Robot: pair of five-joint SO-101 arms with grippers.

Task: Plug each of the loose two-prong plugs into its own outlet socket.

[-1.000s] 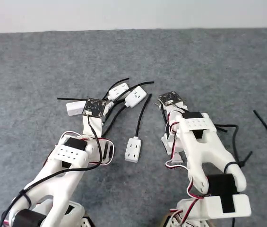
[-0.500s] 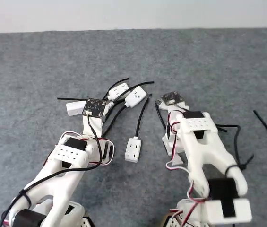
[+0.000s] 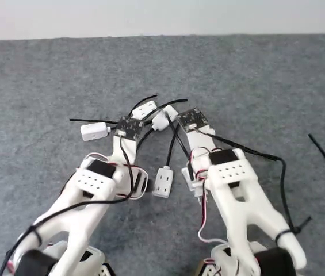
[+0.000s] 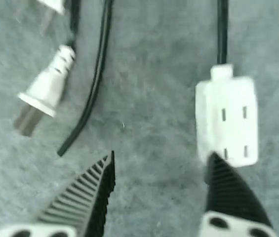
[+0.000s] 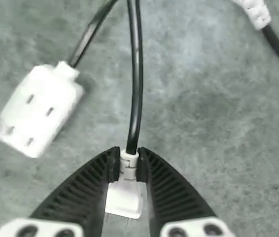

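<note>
Right gripper (image 5: 127, 154), clamped on two-prong plug (image 5: 123, 198), prongs seemingly facing back toward the wrist; outlet socket (image 5: 35, 116) just ahead, off to one side; left gripper (image 4: 162, 159) spread wide.

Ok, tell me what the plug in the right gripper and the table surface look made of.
Plug: smooth white moulded plastic, likely, with a faint sheen. Table surface: grey felt or short carpet, judging by its fuzzy matte fibres.

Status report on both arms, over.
Left gripper open, outlet socket at one fingertip. Right gripper shut on a plug. Black cable lying between loose plug and socket.
</note>
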